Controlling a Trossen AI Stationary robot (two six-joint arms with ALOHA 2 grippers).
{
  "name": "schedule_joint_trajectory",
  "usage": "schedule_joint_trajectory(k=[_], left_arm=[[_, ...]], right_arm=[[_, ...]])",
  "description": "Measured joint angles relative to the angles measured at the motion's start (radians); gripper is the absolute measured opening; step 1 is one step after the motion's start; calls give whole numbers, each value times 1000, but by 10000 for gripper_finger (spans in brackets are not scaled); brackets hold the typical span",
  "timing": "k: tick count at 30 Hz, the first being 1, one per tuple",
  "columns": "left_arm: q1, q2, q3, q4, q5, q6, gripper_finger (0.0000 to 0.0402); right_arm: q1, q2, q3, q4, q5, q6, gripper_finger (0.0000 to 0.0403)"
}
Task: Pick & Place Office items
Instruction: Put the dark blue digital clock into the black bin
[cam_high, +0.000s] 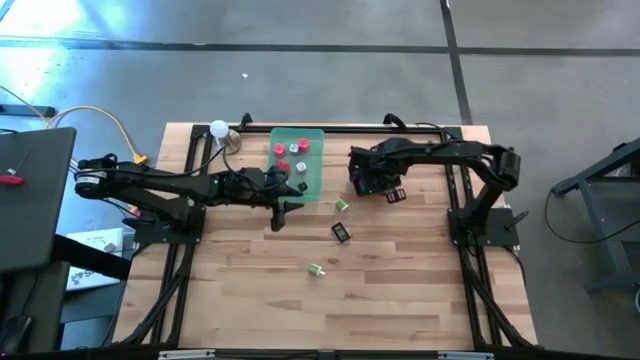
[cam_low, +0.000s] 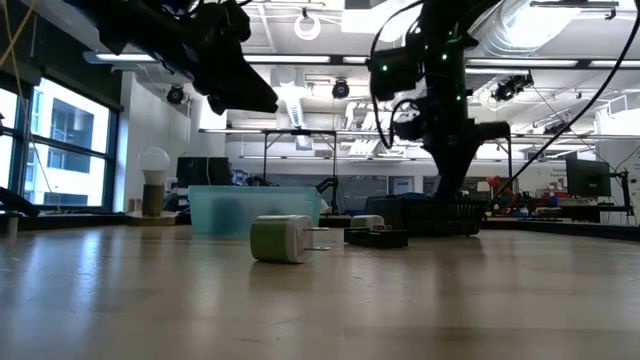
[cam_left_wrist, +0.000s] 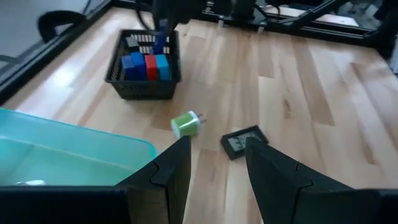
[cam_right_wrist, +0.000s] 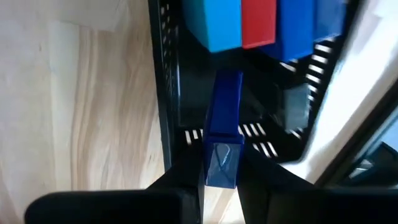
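Right gripper (cam_right_wrist: 221, 163): clamped on a dark blue piece (cam_right_wrist: 222, 127), held over the black basket (cam_left_wrist: 144, 81) beside blue and red blocks. Left gripper (cam_left_wrist: 214, 163): part open, empty, above the tray (cam_high: 313, 170) edge. Green-and-white pieces (cam_left_wrist: 186, 123) lay on the table (cam_high: 400, 290).

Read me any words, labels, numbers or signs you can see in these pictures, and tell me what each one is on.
No text can be read anywhere.
Small black item on the table: its face is too blurred to read.
Blue piece in the right gripper: no marking visible.
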Motion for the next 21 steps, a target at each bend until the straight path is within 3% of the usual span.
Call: schedule_joint_trajectory(k=[6,21], left_arm=[[0,0,0,0,70,1,144],[0,0,0,-4,70,53,144]], right_arm=[[-1,50,0,22,18,-12,52],[-23,73,-1,57,4,-77,52]])
